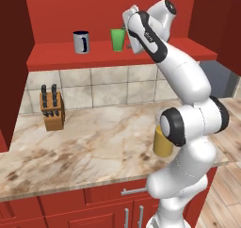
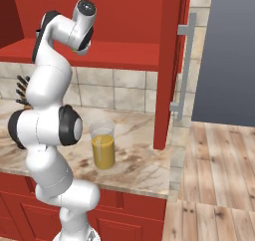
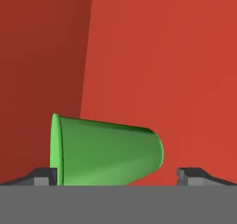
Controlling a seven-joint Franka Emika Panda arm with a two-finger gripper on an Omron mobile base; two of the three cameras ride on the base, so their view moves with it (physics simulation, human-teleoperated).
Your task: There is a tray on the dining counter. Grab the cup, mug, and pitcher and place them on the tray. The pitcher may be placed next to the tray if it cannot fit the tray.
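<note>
Two vessels on shelf: grey mug [image 1: 81,42] to the left, green cup [image 1: 117,39] to the right, both upright on the red shelf [image 1: 56,57], apart from each other.
Hand: hand [image 3: 118,174] is up at shelf height, just beside the cup, fingers spread wide, gripping nothing.
Cup and hand: in the hand view the cup [image 3: 104,151] lies between the two fingertips [image 3: 44,177], its rim end toward one of them; contact cannot be told.
Pitcher: pitcher [image 2: 103,144] with orange liquid stands upright on the marble table [image 1: 94,142] below, near the arm's base.
Knife block: knife block [image 1: 52,108] at the wall, well left of the pitcher.
</note>
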